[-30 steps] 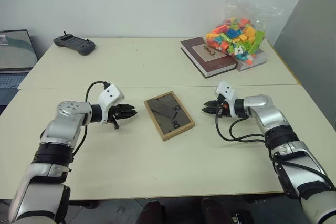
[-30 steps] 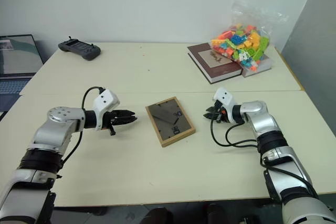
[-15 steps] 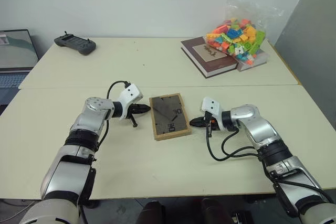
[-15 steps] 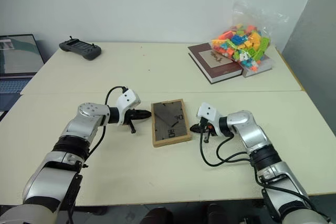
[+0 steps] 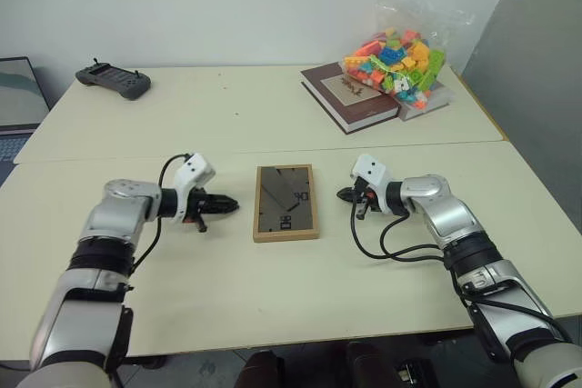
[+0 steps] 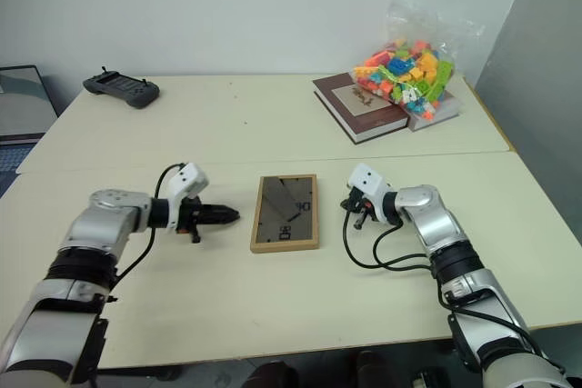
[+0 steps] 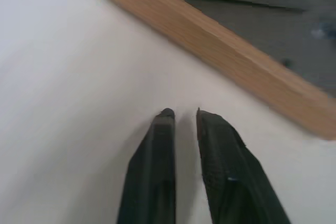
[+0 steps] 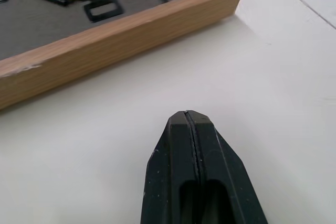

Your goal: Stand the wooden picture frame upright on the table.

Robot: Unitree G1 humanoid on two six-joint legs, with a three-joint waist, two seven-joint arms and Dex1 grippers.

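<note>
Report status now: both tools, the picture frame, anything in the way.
Left tool slightly open, right tool shut, both empty, flanking. Wooden picture frame flat, back up, on table. Nothing in the way.

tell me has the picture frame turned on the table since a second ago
Yes. The wooden picture frame has rotated: earlier it lay skewed to the table's seam, and now its short edges run parallel to it.

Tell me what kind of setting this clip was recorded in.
Probably an office or lab room set up for robot trials: a plain cream table against a bare white wall, a handheld controller and an open laptop at its far left, and a bag of toy bricks as props.
</note>
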